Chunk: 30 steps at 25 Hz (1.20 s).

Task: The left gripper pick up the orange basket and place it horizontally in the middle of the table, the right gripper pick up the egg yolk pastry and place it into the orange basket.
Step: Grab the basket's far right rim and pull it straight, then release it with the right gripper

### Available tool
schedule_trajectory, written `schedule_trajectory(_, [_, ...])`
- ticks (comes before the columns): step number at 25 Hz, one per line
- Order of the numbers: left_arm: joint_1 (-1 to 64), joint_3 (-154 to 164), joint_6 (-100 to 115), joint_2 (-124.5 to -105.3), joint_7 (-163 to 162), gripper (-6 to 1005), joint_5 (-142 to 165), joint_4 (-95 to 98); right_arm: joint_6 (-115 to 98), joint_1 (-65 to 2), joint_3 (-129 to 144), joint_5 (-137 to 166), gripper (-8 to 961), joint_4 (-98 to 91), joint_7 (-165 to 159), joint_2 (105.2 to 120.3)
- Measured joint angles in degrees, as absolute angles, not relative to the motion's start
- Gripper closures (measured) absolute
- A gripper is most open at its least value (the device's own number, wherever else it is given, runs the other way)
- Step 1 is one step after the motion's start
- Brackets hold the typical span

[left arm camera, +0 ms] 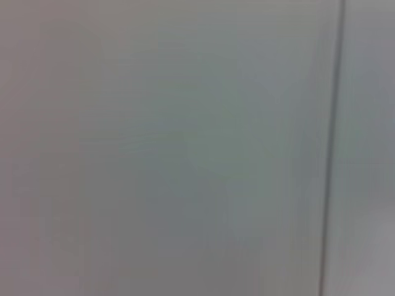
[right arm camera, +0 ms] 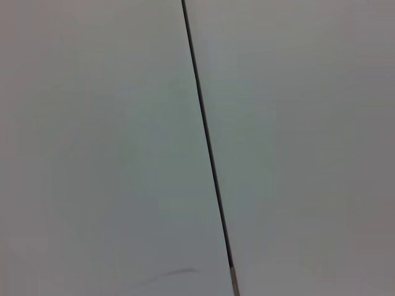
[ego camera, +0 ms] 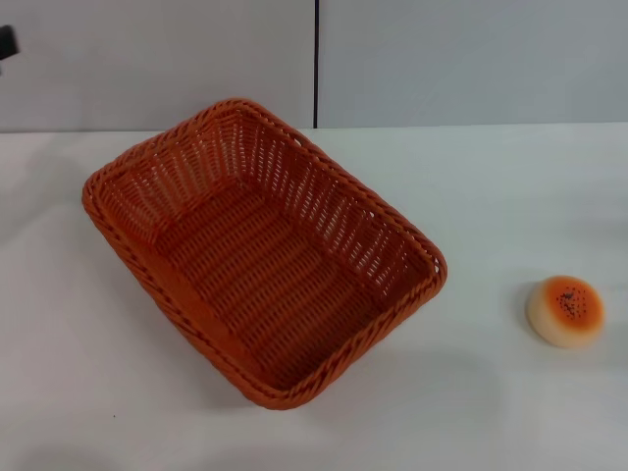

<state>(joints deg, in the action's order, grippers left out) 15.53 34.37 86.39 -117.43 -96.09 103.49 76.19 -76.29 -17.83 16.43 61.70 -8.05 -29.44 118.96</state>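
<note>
The orange basket (ego camera: 260, 245) sits on the white table (ego camera: 491, 196), left of centre in the head view, turned diagonally and empty. The egg yolk pastry (ego camera: 565, 310) lies on the table at the right, well apart from the basket, its speckled orange top facing up. A small black part at the far left edge, level with the wall, looks like my left gripper (ego camera: 6, 44); it hangs high and away from the basket. My right gripper is out of view. Both wrist views show only grey wall.
A grey wall (ego camera: 442, 59) with a dark vertical seam (ego camera: 316, 59) backs the table. The same seam (left arm camera: 330, 148) crosses the left wrist view, and the seam (right arm camera: 207, 142) also crosses the right wrist view. White tabletop surrounds the basket and pastry.
</note>
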Motion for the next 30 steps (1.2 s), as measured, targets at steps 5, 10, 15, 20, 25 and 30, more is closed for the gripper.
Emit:
schedule_trajectory(5, [17.2, 37.1, 88.4, -117.52, -101.6, 201, 110.4, 83.2, -74.8, -18.0, 16.4, 61.7, 460, -7.9, -29.4, 118.98])
schedule_trajectory(10, [23.7, 43.3, 94.4, -117.74, -111.4, 201, 127.0, 92.7, -74.5, -18.1, 16.4, 61.7, 460, -7.9, -29.4, 119.00])
schedule_trajectory(15, [30.3, 55.0, 96.8, -118.44, -119.1, 202, 143.1, 95.3, -74.4, -18.2, 16.4, 61.8, 461, -7.9, -29.4, 119.01])
schedule_trajectory(20, [32.4, 59.9, 95.2, -118.64, -123.3, 202, 145.6, 95.0, -74.5, -18.2, 16.4, 61.8, 461, -7.8, -29.4, 119.05])
schedule_trajectory(25, [33.3, 66.5, 91.8, -118.77, -128.0, 202, 150.8, 93.8, -74.5, -18.2, 16.4, 61.8, 460, -7.6, -29.4, 119.09])
schedule_trajectory(30, [33.6, 70.8, 86.7, -118.83, -130.5, 203, 152.4, 90.5, -74.5, -18.2, 16.4, 61.8, 461, -7.2, -29.4, 119.09])
